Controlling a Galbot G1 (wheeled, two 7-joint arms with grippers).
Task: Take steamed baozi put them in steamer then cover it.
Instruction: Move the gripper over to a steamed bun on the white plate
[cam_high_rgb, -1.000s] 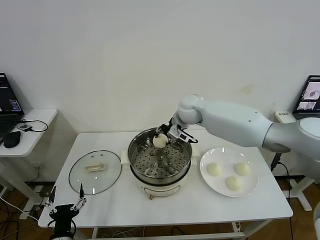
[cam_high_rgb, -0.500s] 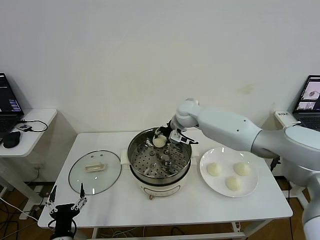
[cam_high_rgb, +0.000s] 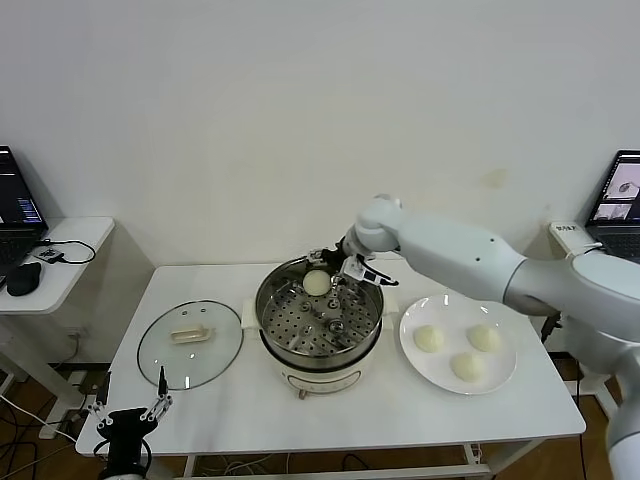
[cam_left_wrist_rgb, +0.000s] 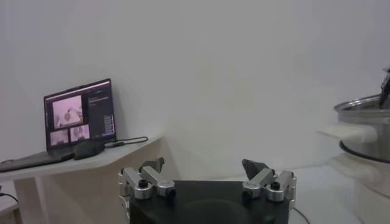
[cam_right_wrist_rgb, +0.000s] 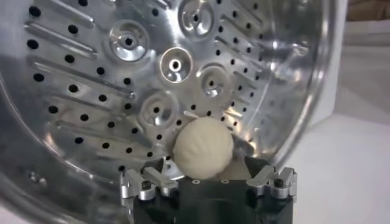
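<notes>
1. One steamed baozi (cam_high_rgb: 316, 284) lies on the perforated tray at the far side of the steamer (cam_high_rgb: 320, 318); I judge it the first of four delivered.
2. The right gripper (cam_high_rgb: 340, 268) hovers over the steamer's far rim, just above that bun, its fingers spread and holding nothing.
3. Three buns (cam_high_rgb: 428, 339) wait on the white plate (cam_high_rgb: 500, 375) at the right of the steamer, so three transfers remain.
4. The cover (cam_high_rgb: 190, 343) lies flat on the table (cam_high_rgb: 400, 410) left of the steamer; covering is not yet done.
5. The left gripper (cam_high_rgb: 128, 415) hangs parked off the table's near left corner, released and empty.
</notes>
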